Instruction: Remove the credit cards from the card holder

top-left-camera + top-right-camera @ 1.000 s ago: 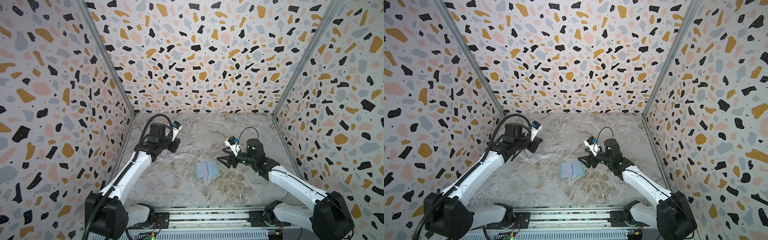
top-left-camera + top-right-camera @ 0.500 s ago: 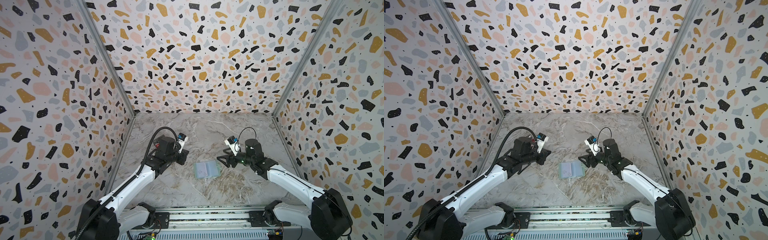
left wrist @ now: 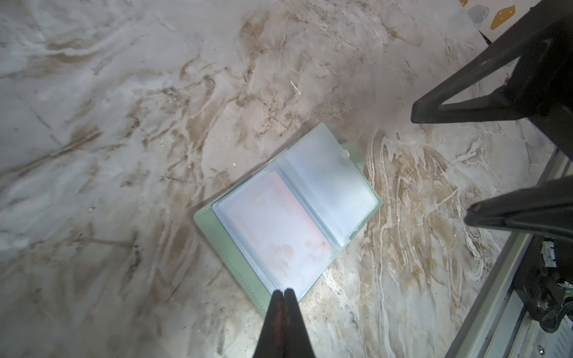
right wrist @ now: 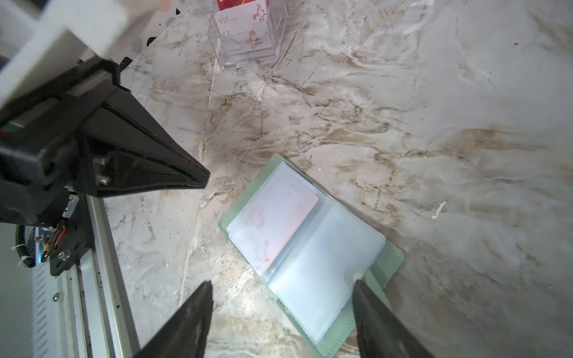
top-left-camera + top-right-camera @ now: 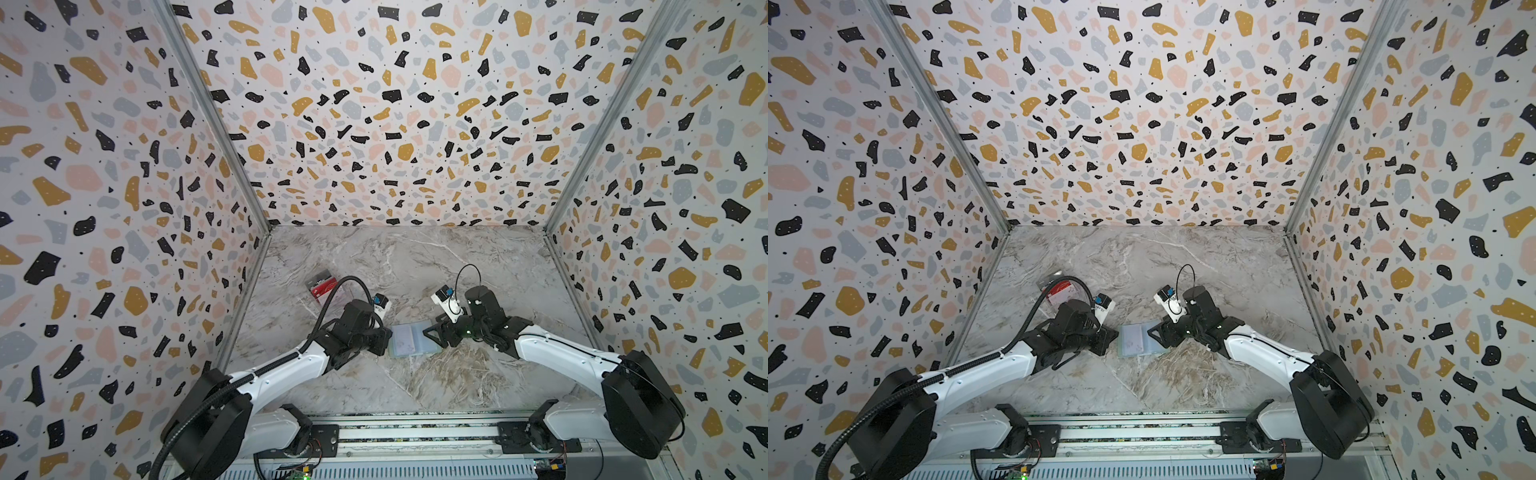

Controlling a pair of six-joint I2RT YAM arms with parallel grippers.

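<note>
Card holder (image 3: 328, 186), mint green, lies open and flat on the marble table (image 5: 415, 266) between the two grippers, with a white-pink credit card (image 3: 279, 229) showing through one clear sleeve. The left gripper (image 3: 283, 291) is pressed together on nothing, its tips at the holder's edge by that card; contact is unclear. The right gripper (image 4: 282, 282) is spread wide and empty over the opposite page. A clear box (image 4: 248, 34) of cards sits well apart.
</note>
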